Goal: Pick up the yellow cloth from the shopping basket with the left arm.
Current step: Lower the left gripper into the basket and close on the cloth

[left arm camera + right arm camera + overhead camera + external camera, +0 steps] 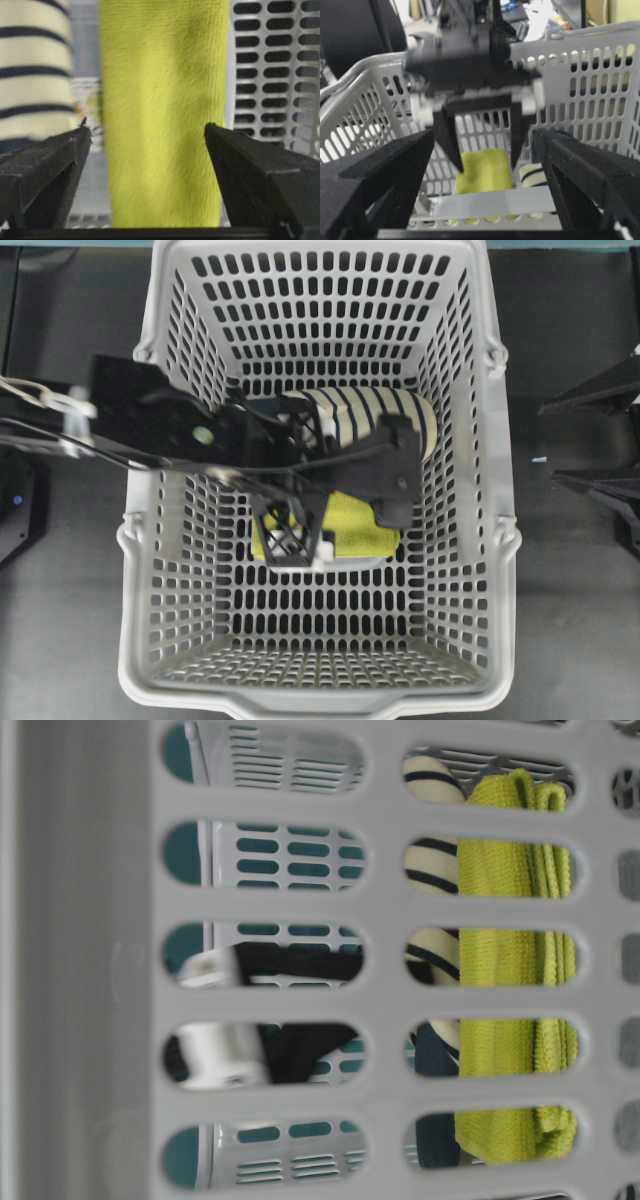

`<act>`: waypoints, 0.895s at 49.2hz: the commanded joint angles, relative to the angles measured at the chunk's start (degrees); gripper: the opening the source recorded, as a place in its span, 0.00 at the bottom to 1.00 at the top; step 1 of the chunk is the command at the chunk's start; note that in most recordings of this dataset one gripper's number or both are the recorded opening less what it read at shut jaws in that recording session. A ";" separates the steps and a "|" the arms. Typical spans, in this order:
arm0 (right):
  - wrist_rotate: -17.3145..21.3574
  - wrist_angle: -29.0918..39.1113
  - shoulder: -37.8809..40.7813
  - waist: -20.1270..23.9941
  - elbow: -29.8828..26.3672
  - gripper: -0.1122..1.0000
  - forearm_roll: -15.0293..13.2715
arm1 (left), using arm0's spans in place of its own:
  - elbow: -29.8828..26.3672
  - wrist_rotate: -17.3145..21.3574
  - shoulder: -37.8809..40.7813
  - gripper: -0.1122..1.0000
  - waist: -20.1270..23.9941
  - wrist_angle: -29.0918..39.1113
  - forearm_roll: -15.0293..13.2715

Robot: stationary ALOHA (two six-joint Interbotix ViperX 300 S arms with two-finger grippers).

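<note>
Now your left claw [147, 132] is spread wide, straddling the yellow-green terry cloth [162, 110] inside the light-grey slotted plastic basket [490, 440]; your right claw [485, 145] is released too.

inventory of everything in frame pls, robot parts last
shopping basket: 1, light grey, slotted walls and floor, centre of the dark table.
yellow cloth: 1, yellow-green, draped over a pale object in the basket, beside the slipper.
slipper: 1, cream with navy stripes, on the basket floor, on the far side of the cloth in the overhead view.
table: 1, dark, under the basket.
left gripper: 1, black, reaching into the basket from the left, jaws open on either side of the cloth, not gripping it.
right gripper: 1, black, outside the basket on the right, jaws open, holding nothing.
</note>
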 commanded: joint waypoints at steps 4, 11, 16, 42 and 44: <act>-0.09 -0.53 0.18 0.09 -1.05 0.80 0.18 | -0.53 -0.18 2.55 0.90 -0.70 -0.53 0.18; -0.09 -0.62 0.09 0.09 -0.88 0.80 0.18 | 0.00 -0.62 4.22 0.90 -0.53 -2.20 0.18; -0.09 -0.53 -0.09 0.09 -0.70 0.80 0.18 | 0.70 -1.05 4.92 0.90 -0.53 -3.16 0.18; -0.09 -0.44 -0.09 0.09 -0.18 0.80 0.09 | 2.55 -0.53 3.43 0.27 -0.97 -2.81 0.18; -0.09 -0.35 -0.18 0.09 -0.18 0.80 0.09 | 2.20 -0.53 2.81 0.27 -0.88 -2.81 0.18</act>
